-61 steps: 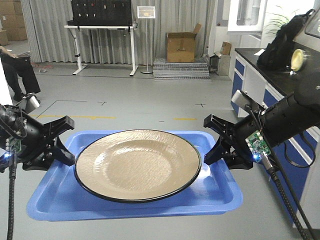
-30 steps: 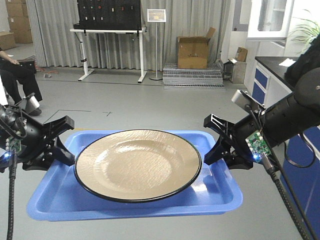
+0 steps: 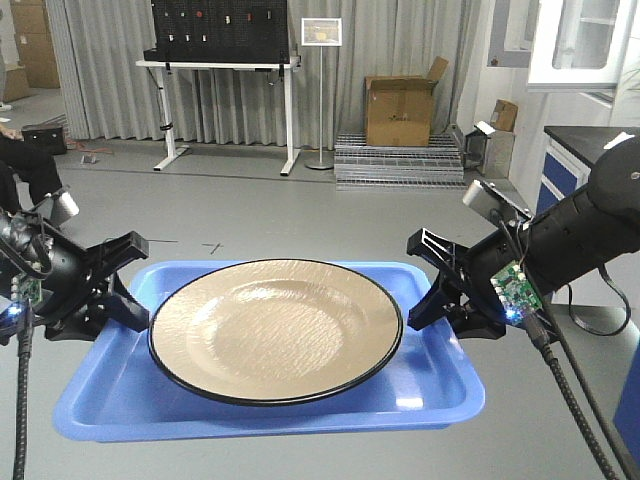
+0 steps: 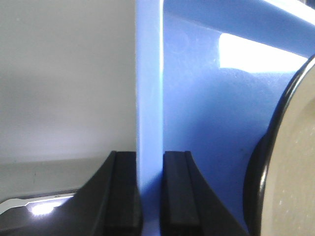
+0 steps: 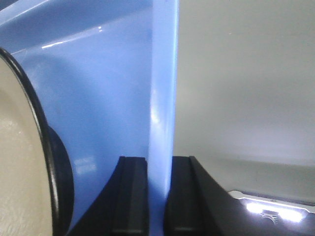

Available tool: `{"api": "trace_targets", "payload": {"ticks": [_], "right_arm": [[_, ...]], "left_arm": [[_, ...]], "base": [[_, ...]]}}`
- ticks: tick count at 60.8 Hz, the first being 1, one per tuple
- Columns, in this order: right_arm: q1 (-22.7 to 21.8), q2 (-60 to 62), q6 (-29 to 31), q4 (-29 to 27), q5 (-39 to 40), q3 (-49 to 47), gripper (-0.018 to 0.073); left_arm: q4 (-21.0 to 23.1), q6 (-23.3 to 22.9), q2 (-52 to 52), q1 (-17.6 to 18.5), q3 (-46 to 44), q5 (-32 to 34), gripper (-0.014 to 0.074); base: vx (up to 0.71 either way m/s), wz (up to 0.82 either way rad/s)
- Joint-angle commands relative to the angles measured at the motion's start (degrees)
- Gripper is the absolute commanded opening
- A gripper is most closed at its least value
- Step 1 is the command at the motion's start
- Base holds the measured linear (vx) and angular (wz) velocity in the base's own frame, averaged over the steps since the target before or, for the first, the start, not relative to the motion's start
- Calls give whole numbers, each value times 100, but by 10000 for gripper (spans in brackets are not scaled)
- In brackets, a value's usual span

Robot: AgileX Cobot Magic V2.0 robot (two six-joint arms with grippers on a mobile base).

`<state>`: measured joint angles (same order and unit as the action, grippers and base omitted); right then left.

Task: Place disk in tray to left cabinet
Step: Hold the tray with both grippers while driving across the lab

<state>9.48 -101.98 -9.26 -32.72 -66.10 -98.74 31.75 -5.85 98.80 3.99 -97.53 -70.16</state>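
The tan disk [image 3: 275,328] with its thin black rim lies in the blue tray [image 3: 430,390], which is held level in the air above the grey floor. My left gripper [image 3: 128,300] is shut on the tray's left rim [image 4: 149,123]. My right gripper [image 3: 428,295] is shut on the tray's right rim [image 5: 162,98]. The disk's edge shows in the left wrist view [image 4: 295,162] and in the right wrist view [image 5: 19,157]. The white cabinet is in view at the top right.
A white table [image 3: 215,66] with a black rack stands at the back. A cardboard box [image 3: 400,108] sits on a metal pallet behind. A dark-topped lab bench [image 3: 590,135] with blue fronts is at the right. A seated person [image 3: 25,165] is at the far left.
The whole view has turned left: the bench and the box slid to the right in the frame. Both grippers keep their hold on the tray, and the disk has not shifted in it.
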Motion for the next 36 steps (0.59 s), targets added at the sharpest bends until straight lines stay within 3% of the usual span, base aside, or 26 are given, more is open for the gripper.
{"api": "trace_targets", "payload": {"ticks": [1,36], "right_arm": [[179,292,14,-1401,246,-246,-2],[179,292,14,-1401,252,-246,-2]], "left_arm": [[1376,-71,-330,241,-188,-172,0],[1376,-71,-330,241,-188,-171,0]], "base": [[62,-1],[64,-3]]}}
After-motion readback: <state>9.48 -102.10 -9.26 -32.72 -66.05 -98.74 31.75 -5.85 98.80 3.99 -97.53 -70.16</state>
